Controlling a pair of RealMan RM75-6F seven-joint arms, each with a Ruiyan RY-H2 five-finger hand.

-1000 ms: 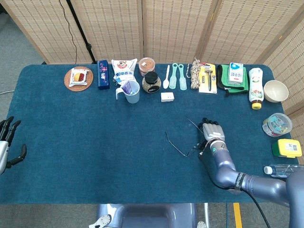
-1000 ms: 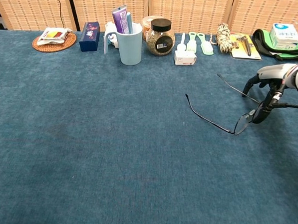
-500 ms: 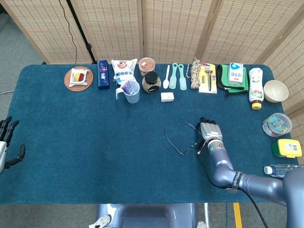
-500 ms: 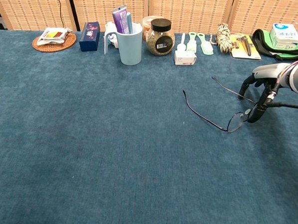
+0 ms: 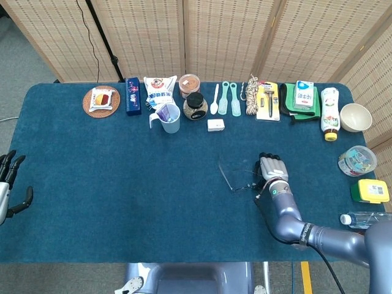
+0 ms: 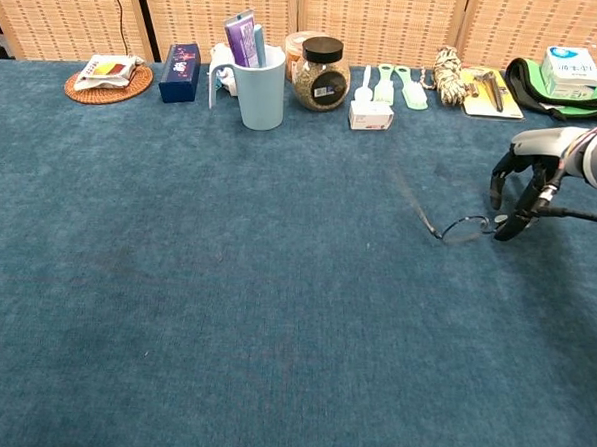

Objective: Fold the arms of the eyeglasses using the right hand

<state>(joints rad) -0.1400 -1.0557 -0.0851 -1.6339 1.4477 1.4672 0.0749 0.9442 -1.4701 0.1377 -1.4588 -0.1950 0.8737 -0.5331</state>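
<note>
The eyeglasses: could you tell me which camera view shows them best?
The chest view: the eyeglasses appear larger, the lens rim clear beside the right hand. In the head view the eyeglasses are only faint, thin lines.

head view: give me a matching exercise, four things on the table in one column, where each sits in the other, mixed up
Things:
1. eyeglasses
2. woven coaster
3. white bowl
4. light blue cup

Places:
A. far left end of the back row
B. near the table's right edge
C. at the fingers of the right hand
D. in front of the white snack bag

Pairs: 1-C, 2-A, 3-B, 4-D
</note>
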